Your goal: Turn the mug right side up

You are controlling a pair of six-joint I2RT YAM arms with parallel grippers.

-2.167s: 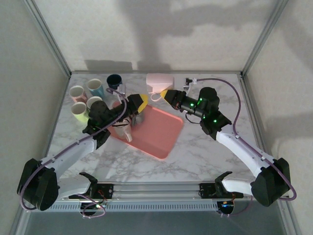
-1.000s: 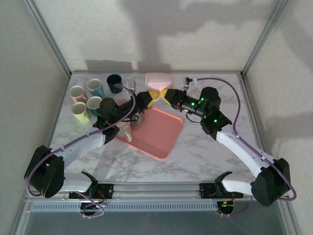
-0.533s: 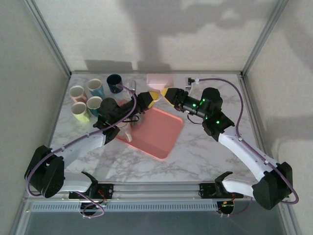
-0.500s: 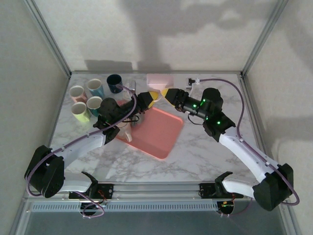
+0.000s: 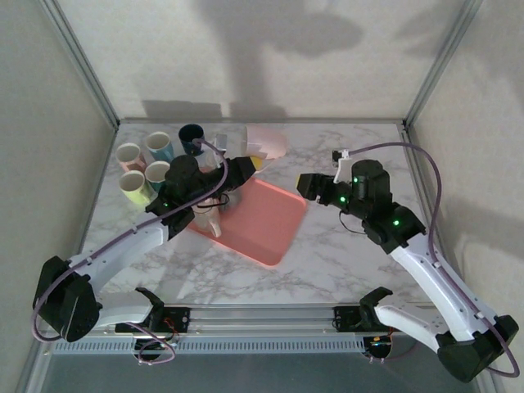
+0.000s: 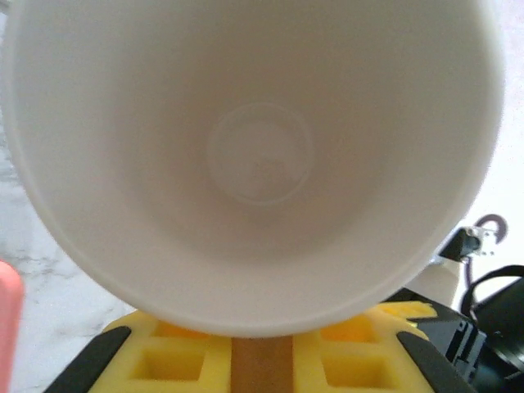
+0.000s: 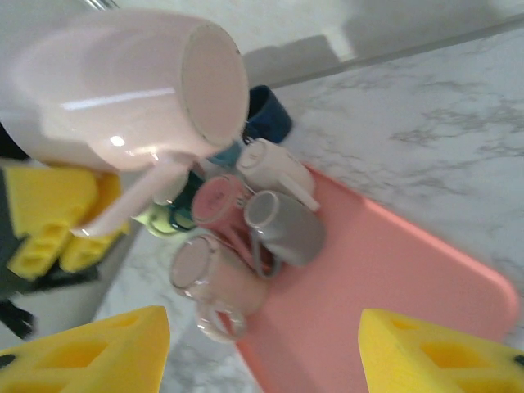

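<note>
- Five upright cups (image 5: pixel 151 160) stand in a cluster out past the outer side of the left arm, mouths up and well clear of the work; to my eye that is where righted ones get parked
- Next along, the left gripper (image 5: pixel 248 164) is clamped tight and has the pale pink mug (image 5: pixel 266 141) held up off the table just beyond its fingertips. From the right wrist view the handle runs down into the yellow pads, so I'd judge the grip is on the handle, which leaves the body free to turn
- That mug lies on its side in the air. Its mouth faces back at the left wrist, whose camera looks straight into the bowl, and its flat base points away toward the other arm. I'd call it half turned: a roll of the wrist would be needed to bring the mouth up before it can be set down
- Below that hand lies the pink tray (image 5: pixel 274 233). At the end under the left forearm a grey mug (image 7: pixel 282 228) and a few others stand upside down, presumably waiting their turn
- Off to the mug's right, apart from it, the right gripper (image 5: pixel 301 185) points its way with fingers spread wide and nothing between them; standing off like that leaves the left hand room to swing
</note>
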